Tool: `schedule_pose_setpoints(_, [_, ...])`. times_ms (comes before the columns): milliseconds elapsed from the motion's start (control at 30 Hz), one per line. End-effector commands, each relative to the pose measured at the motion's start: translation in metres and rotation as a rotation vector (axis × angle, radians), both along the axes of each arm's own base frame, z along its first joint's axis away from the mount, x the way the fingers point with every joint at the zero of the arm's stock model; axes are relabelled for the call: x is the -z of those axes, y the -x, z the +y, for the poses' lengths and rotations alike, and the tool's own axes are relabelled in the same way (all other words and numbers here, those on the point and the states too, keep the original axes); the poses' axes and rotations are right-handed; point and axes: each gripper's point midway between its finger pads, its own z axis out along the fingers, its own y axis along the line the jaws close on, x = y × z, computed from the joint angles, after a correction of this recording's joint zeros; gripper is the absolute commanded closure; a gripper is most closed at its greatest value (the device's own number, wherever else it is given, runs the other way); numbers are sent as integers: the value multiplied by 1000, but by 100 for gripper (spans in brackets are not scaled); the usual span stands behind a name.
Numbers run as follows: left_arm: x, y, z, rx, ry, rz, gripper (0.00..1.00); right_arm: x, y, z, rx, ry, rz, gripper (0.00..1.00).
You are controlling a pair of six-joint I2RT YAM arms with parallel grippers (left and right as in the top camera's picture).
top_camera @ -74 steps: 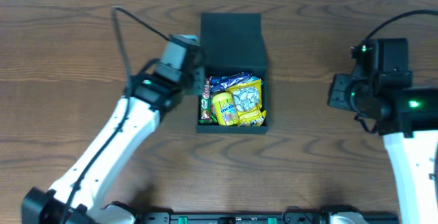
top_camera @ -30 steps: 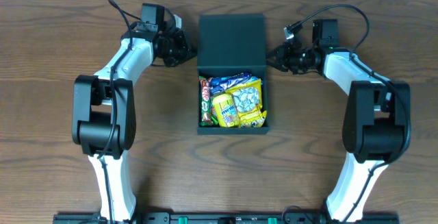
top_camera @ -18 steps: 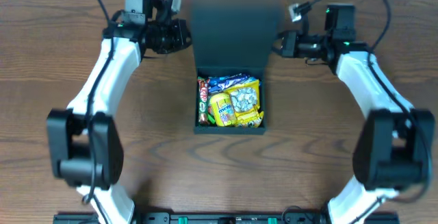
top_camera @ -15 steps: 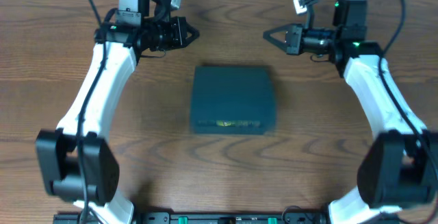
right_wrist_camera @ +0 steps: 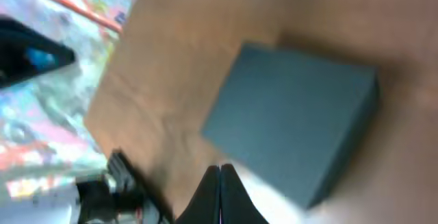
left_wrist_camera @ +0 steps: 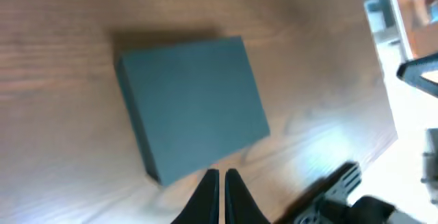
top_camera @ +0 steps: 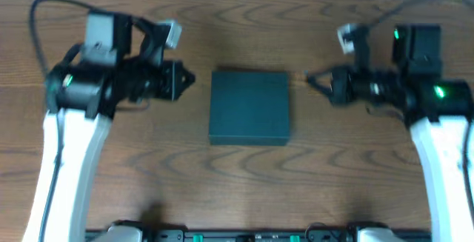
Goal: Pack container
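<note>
Both grippers have their jaws pressed together and hold nothing. The container (top_camera: 249,107) sits closed, lid up, flat on the table (top_camera: 249,175), between the two tools. From the left gripper (top_camera: 187,79) it lies just ahead of the tips and slightly to the near side, not touching. The same goes for the right gripper (top_camera: 312,78), mirrored. Each arm comes up from the near table edge on its own side, with the wrist turned inward, so the tips point at the box's far corners. Both wrist views look down on the closed lid past the tips.
</note>
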Motion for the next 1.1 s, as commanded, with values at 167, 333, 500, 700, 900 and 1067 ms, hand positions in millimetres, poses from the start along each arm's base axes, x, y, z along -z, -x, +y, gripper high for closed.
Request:
schedule_pose_setpoints(167, [34, 129, 24, -25, 4, -169, 94, 3, 139, -13, -9, 106, -295, 98])
schedule_pose_setpoints(333, [58, 187, 31, -83, 84, -290, 94, 30, 211, -13, 26, 53, -456, 98])
schedule_pose_setpoints(500, [50, 211, 35, -133, 166, -403, 5, 36, 238, -16, 98, 9, -447, 34])
schedule_pose_setpoints(700, [68, 224, 37, -137, 151, -324, 5, 66, 253, -17, 119, 6, -223, 1])
schedule_pose_setpoints(900, [91, 240, 40, -145, 121, -198, 5, 71, 258, -17, 118, 9, -185, 1])
schedule_pose_setpoints(1067, [95, 242, 40, -146, 117, -178, 5, 71, 258, -17, 118, 9, -185, 1])
